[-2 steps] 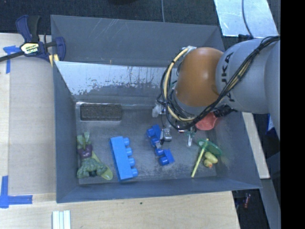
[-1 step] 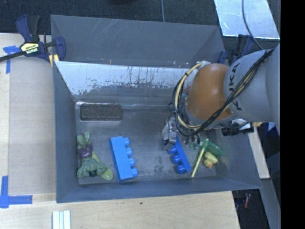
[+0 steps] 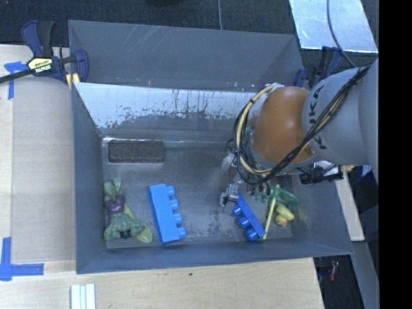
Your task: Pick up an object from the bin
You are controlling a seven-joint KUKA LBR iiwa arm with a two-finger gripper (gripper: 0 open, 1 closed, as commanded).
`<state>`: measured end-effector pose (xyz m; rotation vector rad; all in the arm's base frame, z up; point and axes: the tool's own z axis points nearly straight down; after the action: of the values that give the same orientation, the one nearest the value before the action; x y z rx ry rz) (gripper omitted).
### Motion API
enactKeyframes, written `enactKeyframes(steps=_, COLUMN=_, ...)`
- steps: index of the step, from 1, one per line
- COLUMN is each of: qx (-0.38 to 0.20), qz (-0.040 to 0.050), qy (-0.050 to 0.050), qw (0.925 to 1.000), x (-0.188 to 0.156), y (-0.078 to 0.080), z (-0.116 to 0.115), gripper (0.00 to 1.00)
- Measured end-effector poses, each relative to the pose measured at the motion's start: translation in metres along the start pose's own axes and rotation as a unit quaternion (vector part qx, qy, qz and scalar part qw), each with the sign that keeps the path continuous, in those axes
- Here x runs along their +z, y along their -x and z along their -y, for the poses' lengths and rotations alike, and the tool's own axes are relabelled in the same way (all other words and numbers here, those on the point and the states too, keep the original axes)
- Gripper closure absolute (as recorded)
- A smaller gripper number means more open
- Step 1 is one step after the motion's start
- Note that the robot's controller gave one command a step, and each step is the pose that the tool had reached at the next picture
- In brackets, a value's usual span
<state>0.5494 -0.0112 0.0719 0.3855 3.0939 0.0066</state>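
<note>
**A:** Where was the end effector [image 3: 230, 197] located?

**B:** Low inside the grey metal bin [image 3: 193, 111], in the right half and toward the front wall. It hung beneath the rounded orange wrist cover [image 3: 283, 131] of the arm, which occupied the bin's right side.

**A:** Which item was nearest to it?

**B:** The small blue plastic studded brick [image 3: 248, 219]. It lay at an angle on the bin floor at front right. The end effector stood at the brick's upper-left end, just beside it or touching it. I could not confirm contact.

**A:** What was the state of the end effector?

**B:** I could not tell how far open it was, nor whether it had hold of anything.

**A:** And the remaining contents?

**B:** There were four items:
- A green-and-yellow plastic toy [image 3: 281, 206] lay just right of the small brick, below the arm's cables.
- A large blue plastic studded brick [image 3: 166, 212] lay at front centre-left, well apart from the end effector.
- A green-and-purple toy plant [image 3: 120, 216] lay in the front-left corner, near the large brick.
- A dark grey rectangular block [image 3: 136, 150] lay flat at the back left, close to the rear wall.
</note>
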Motion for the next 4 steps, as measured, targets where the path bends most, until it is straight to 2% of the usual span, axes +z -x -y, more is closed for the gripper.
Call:
enactKeyframes(steps=1, qx=0.000, qz=-0.0001, qy=0.000, qw=1.0000, x=0.000, y=0.000, z=0.000, gripper=0.00)
enactKeyframes(steps=2, qx=0.000, qz=0.0002, qy=0.000, qw=1.0000, x=-0.015, y=-0.028, z=0.035, gripper=0.00)
enactKeyframes(steps=3, qx=-0.004, qz=0.0020, qy=0.000, qw=1.0000, x=-0.029, y=-0.039, z=0.059, gripper=0.00)
enactKeyframes(steps=4, qx=0.068, qz=0.0076, qy=0.001, qw=0.9977, x=-0.028, y=-0.034, z=0.092, gripper=1.00)
